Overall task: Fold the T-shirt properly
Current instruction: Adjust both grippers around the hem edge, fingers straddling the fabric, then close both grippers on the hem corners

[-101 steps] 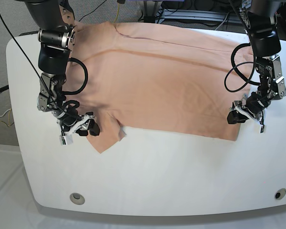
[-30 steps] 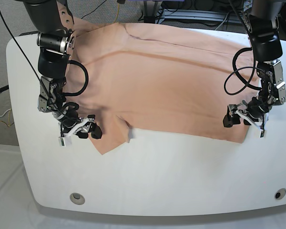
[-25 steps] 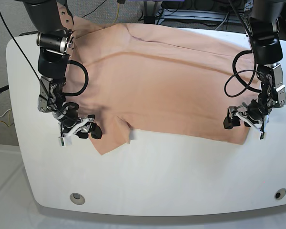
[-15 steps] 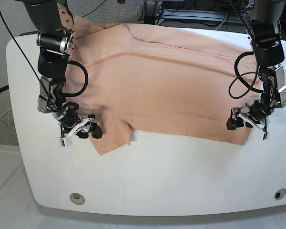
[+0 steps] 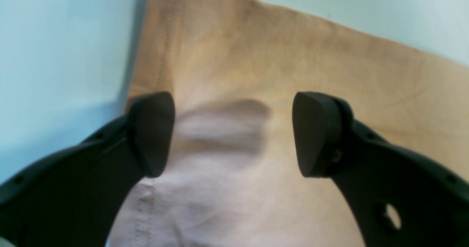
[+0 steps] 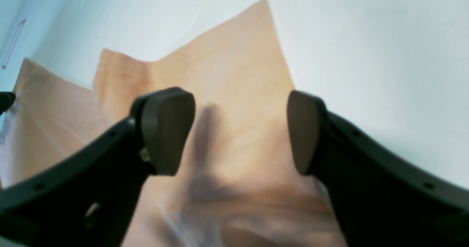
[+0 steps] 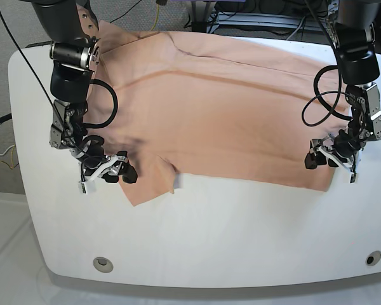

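Nearest us, the bare front of the white table has nothing on it but the overhanging point of the sleeve, and just behind that edge both arms are down at the hem line. The left tool has slid outward over the last second or so toward the T-shirt corner on its side, and its jaws, narrower earlier, are opening; they stand well apart astride the stitched hem, with a small pinched ridge of cloth rising between them (not yet caught, as far as the wrist view shows). The right tool has hardly budged, jaws parted over the sleeve, gripping nothing. My reading: both are settling for a pinch on the near edge to start the first fold. Count: one shirt, spread flat across the table's far half, two arms, two tools, one table.
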`<action>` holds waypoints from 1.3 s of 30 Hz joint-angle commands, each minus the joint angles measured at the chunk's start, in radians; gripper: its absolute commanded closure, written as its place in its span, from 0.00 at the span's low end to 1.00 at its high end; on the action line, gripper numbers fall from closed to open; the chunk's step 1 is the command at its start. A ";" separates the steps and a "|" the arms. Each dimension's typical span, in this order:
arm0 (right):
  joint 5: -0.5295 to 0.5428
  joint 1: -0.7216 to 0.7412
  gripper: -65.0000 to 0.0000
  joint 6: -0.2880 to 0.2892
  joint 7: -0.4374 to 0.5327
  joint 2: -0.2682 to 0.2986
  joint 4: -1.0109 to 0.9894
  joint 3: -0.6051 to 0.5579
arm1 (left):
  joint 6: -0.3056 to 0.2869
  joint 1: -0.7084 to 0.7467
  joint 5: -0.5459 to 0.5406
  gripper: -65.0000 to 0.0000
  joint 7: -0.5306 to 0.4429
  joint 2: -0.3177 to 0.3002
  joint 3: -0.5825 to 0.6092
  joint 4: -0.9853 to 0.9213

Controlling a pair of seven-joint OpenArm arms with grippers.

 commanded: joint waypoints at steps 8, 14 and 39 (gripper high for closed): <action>-0.054 0.009 0.81 -0.017 -0.037 0.003 -0.003 -0.002 | 0.014 -0.004 -0.005 0.14 0.015 -0.037 -0.023 0.031; -0.046 0.013 1.00 -0.017 -0.027 -0.009 0.011 0.002 | 0.019 -0.012 -0.017 0.09 -0.010 -0.053 -0.045 0.021; -0.044 -0.004 0.61 -0.017 -0.048 -0.026 0.057 0.000 | 0.003 -0.028 -0.034 0.10 -0.015 -0.089 -0.179 0.004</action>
